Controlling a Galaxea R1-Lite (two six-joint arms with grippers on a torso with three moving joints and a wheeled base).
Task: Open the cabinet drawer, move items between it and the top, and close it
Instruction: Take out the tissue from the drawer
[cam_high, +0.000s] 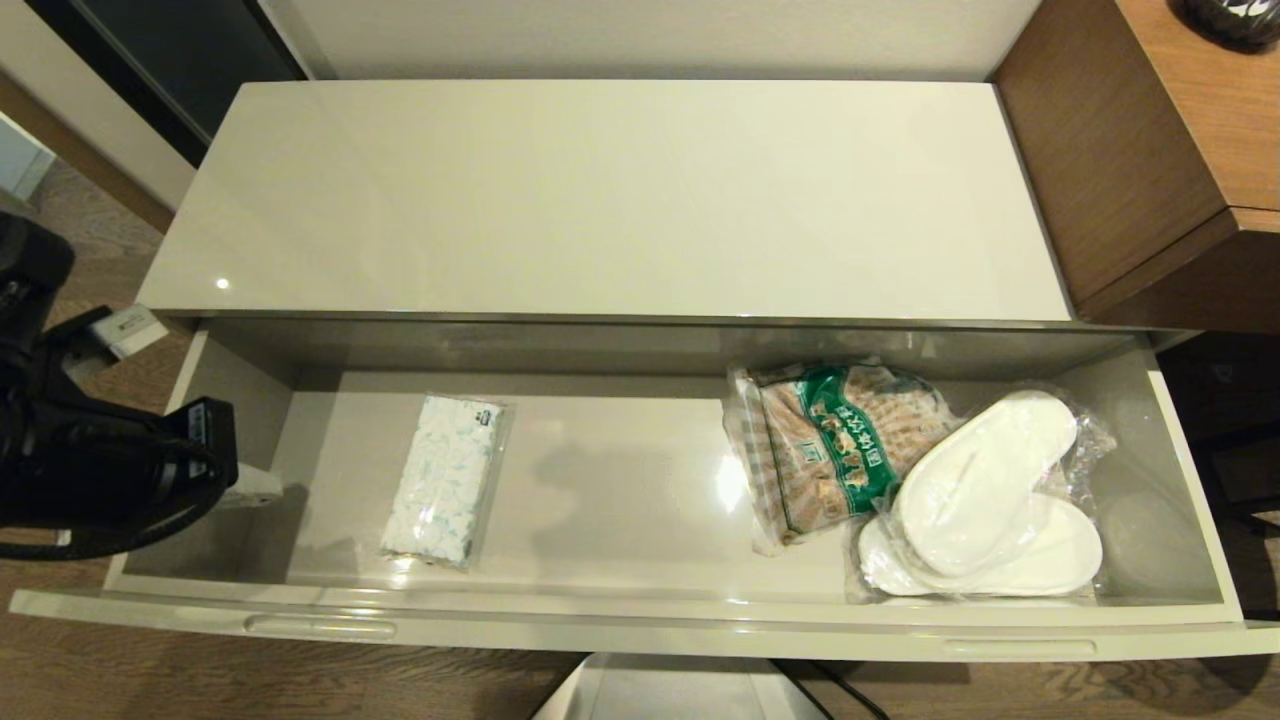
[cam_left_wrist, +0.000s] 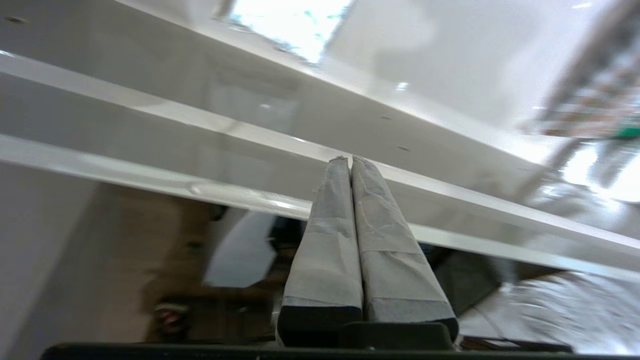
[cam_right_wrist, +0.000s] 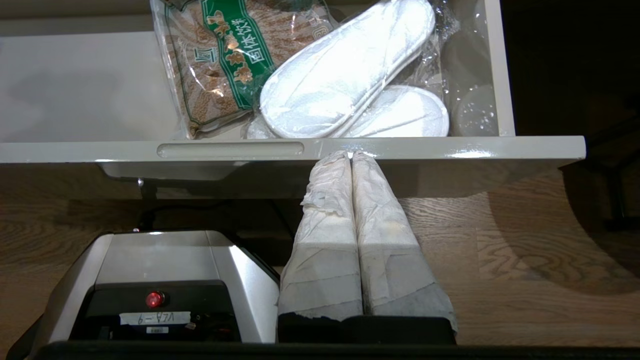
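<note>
The cabinet drawer (cam_high: 640, 628) stands pulled out below the glossy cream top (cam_high: 600, 200), which is bare. A small white pack with a pale blue-green pattern (cam_high: 443, 478) lies on the drawer floor, left of the middle. My left gripper (cam_high: 262, 488) is at the drawer's left end, to the left of the pack and apart from it. In the left wrist view its taped fingers (cam_left_wrist: 349, 160) are pressed together with nothing between them, and the pack (cam_left_wrist: 290, 25) shows beyond the drawer's rim (cam_left_wrist: 150, 175). My right gripper (cam_right_wrist: 350, 154) hangs shut in front of the drawer's front rim (cam_right_wrist: 450, 147).
A green-labelled bag of brown snacks (cam_high: 840, 450) and clear-wrapped white slippers (cam_high: 985, 500) fill the drawer's right end. A brown wooden desk (cam_high: 1150, 150) stands against the cabinet's right side. My base (cam_right_wrist: 160, 280) is on the wood floor below the drawer front.
</note>
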